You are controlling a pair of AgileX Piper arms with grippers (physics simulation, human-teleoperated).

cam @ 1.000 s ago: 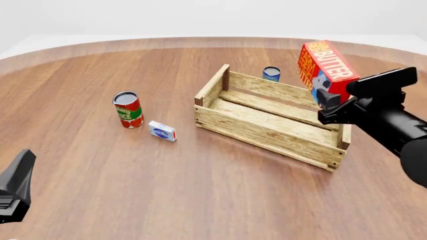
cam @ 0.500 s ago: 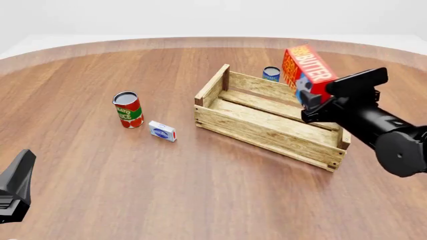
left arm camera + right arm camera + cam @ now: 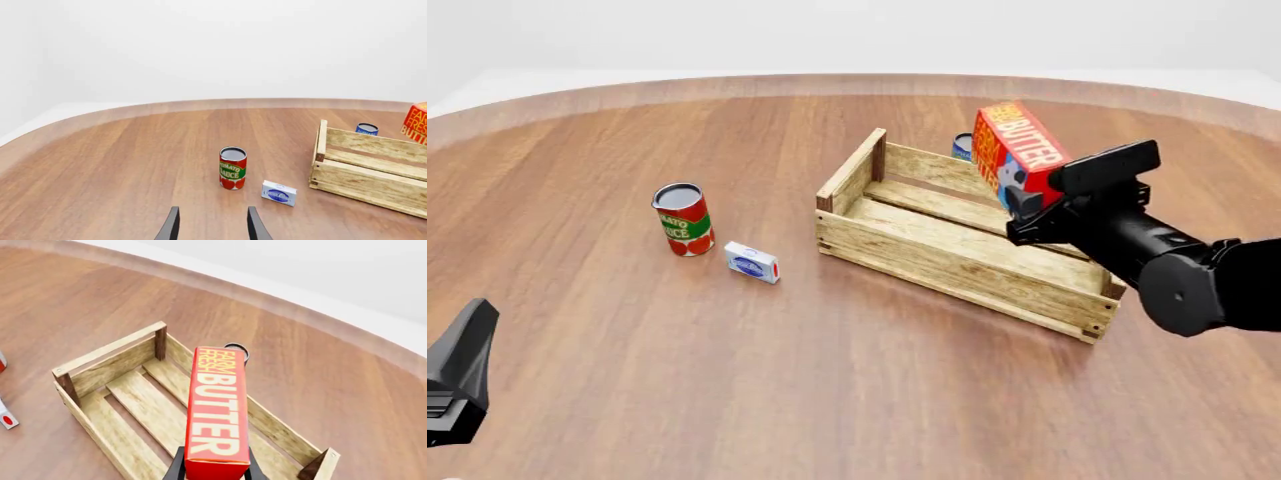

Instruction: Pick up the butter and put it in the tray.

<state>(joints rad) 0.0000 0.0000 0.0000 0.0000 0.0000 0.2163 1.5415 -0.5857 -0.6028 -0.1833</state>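
Note:
The butter is a red carton with orange-yellow lettering, held tilted in the air above the far right part of the tray. My right gripper is shut on the carton's lower end. In the right wrist view the butter runs lengthwise over the tray's slatted floor, with a dark finger on each side of its near end. The left gripper is open and holds nothing, low over the table near the front left edge. The left wrist view catches the butter at its border, above the tray.
A tomato sauce can stands left of the tray, with a small blue-and-white box lying beside it. A short blue can stands just behind the tray's far wall, partly hidden by the butter.
The right gripper has carried the butter leftward and slightly down, from over the tray's right end to above its interior. The left arm has not moved.

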